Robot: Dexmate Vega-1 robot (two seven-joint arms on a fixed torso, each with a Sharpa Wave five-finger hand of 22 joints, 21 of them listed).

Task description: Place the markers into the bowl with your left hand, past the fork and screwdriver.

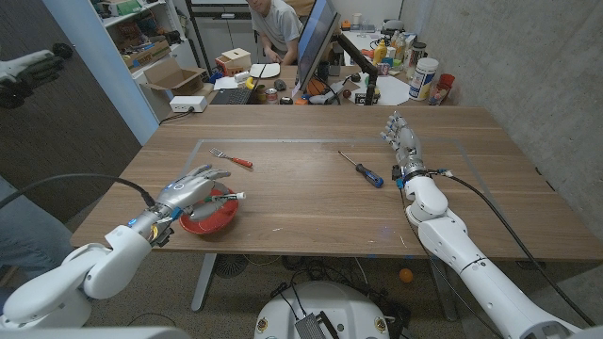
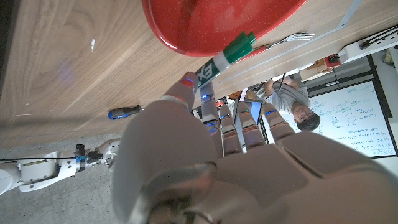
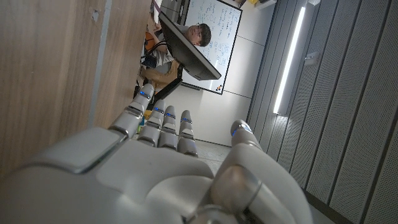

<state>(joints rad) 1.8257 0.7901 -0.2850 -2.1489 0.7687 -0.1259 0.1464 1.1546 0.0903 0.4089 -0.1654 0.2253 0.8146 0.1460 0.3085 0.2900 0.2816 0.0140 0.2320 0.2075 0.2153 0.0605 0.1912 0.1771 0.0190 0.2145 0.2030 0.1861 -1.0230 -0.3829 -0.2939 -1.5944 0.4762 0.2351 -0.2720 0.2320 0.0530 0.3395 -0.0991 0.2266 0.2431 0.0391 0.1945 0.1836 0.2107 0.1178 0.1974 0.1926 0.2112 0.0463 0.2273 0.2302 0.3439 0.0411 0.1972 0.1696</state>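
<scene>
A red bowl (image 1: 213,218) sits near the table's front left edge. My left hand (image 1: 191,191) hovers over the bowl's left side and pinches a white marker with a green cap (image 1: 230,196); the white end points right over the bowl. In the left wrist view the marker (image 2: 225,55) sticks out from my thumb and fingers (image 2: 186,84) across the bowl's rim (image 2: 186,46). A red-handled fork (image 1: 232,157) lies behind the bowl. A blue-handled screwdriver (image 1: 363,169) lies mid-table. My right hand (image 1: 403,141) stands upright at the right, fingers extended, holding nothing.
A person sits at a cluttered desk with a monitor (image 1: 316,42) behind the table. A white box (image 1: 187,104) stands off the far left corner. In the left wrist view the fork (image 2: 292,38) and screwdriver (image 2: 127,112) lie beyond the bowl.
</scene>
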